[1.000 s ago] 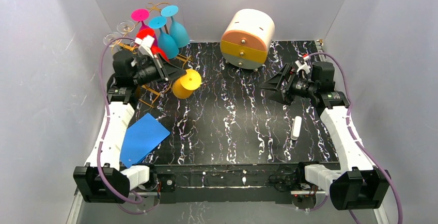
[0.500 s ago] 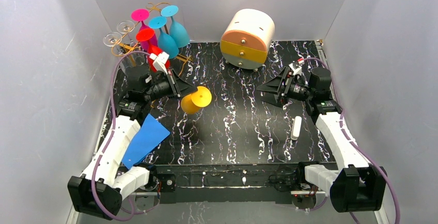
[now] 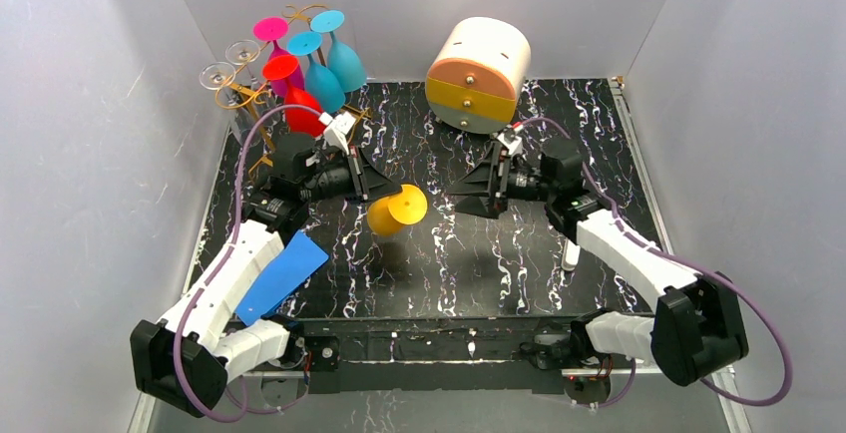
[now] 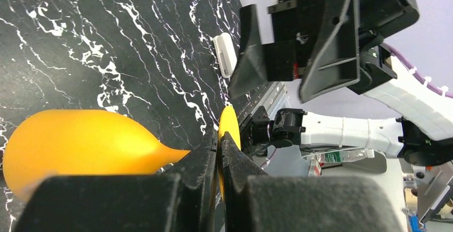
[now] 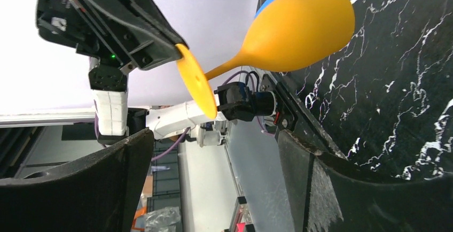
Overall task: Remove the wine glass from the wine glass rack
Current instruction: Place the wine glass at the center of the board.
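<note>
The yellow wine glass (image 3: 397, 212) hangs upside down above the middle of the table, away from the gold wire wine glass rack (image 3: 242, 88) at the back left. My left gripper (image 3: 377, 188) is shut on the thin foot disc of the glass (image 4: 228, 128), with the bowl (image 4: 80, 146) below its fingers. The right gripper (image 3: 461, 194) stands wide open just right of the glass and faces it. In the right wrist view the glass (image 5: 299, 29) floats beyond the open fingers (image 5: 320, 184), not touching them. Pink, blue, red and clear glasses hang on the rack.
A round cream-and-orange drawer box (image 3: 479, 74) stands at the back centre. A blue sheet (image 3: 281, 273) lies under the left forearm, and a small white piece (image 3: 571, 251) lies at the right. Grey walls close in the sides and back.
The left arm has carried the yellow glass away from the rack, rightward and nearer, to the table's middle. The right arm has swung left toward it, still open.
</note>
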Motion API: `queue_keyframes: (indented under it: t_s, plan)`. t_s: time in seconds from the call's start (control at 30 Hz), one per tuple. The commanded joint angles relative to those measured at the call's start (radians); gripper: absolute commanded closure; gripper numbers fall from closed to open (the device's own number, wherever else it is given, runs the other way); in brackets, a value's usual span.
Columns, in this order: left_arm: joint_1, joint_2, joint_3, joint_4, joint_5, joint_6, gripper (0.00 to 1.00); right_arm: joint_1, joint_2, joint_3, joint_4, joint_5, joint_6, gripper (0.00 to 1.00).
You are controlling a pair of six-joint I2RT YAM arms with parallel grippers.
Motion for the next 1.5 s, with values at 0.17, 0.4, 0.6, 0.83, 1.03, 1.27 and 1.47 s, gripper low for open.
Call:
queue_keyframes:
  t_s: [0.17,0.4,0.6,0.83,1.03,1.27,1.47]
  plan:
    - [-0.057,-0.008,-0.037,0.12,0.051,-0.046,1.0,0.129,0.093,0.015,0.199,0.046,0.039,0.24]
    - [-0.063,-0.013,-0.043,0.15,0.012,-0.067,1.0,0.17,0.143,0.007,0.328,-0.008,0.09,0.44]
    - [-0.064,-0.001,-0.068,0.224,0.012,-0.129,1.0,0.183,0.158,-0.012,0.412,-0.033,0.124,0.66]
    - [-0.065,-0.012,-0.081,0.227,-0.003,-0.132,1.0,0.182,0.147,-0.03,0.459,-0.029,0.131,0.94]
    - [-0.066,-0.001,-0.042,0.114,-0.011,-0.058,0.55,0.182,0.118,-0.048,0.442,0.006,0.097,0.99]
    - [-0.066,-0.024,0.068,-0.209,-0.13,0.138,0.02,0.181,0.04,-0.048,0.282,0.099,-0.015,0.99]
    - [-0.066,-0.124,0.099,-0.341,-0.318,0.296,0.02,0.182,-0.037,-0.056,0.153,0.188,-0.108,0.99]
